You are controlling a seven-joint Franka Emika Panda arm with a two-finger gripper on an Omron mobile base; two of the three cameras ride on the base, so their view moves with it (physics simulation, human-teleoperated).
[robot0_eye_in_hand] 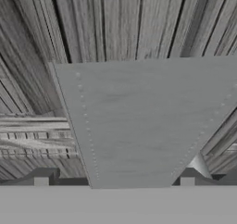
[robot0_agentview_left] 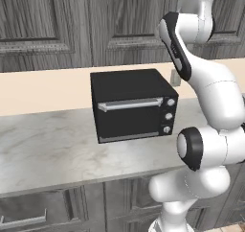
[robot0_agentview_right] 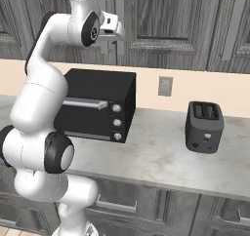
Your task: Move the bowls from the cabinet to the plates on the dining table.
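Right against the hand camera, the cabinet's silver handle [robot0_eye_in_hand: 139, 121] filled the space between the two dark fingertips [robot0_eye_in_hand: 41, 176], one tip on each side of it. The jaws stood wide apart around the bar, not yet clamped on it. From the base views, the gripper [robot0_agentview_right: 113, 27] was raised high against the closed door of the dark grey cabinet [robot0_agentview_left: 72, 20], above the black toaster oven [robot0_agentview_left: 131, 104] on the marble counter [robot0_agentview_left: 48, 149]; a dark toaster [robot0_agentview_right: 204, 127] sat further to the right.

By my reading, the step in hand was opening the cabinet. The next move called for closing the jaws squarely on the handle, then pulling along the door's arc rather than straight back.

Bowls, plates and dining table were hidden; the bowls presumably sat behind the shut door.
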